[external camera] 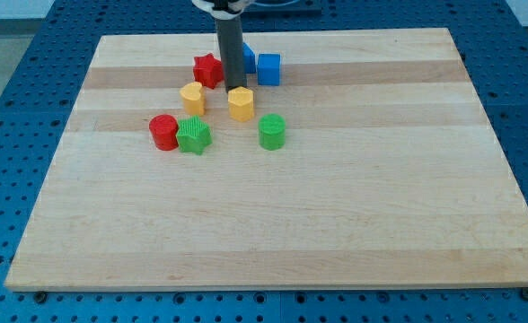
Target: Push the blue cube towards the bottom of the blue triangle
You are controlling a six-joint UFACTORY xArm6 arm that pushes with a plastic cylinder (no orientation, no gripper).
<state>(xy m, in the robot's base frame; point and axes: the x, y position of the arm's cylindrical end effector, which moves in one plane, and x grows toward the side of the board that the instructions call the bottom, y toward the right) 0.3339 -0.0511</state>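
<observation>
Near the view's top of the table, the blue cube is seen, just right of a second blue block that is largely hidden by the rod and is presumably the triangle. The cube is judged light, rigid and easily slid; its flat side face should be pushed. My tip is set just left of the cube, beside the yellow block. No fingers exist, so nothing is held. Two blue, two yellow, two red and two green blocks are counted.
</observation>
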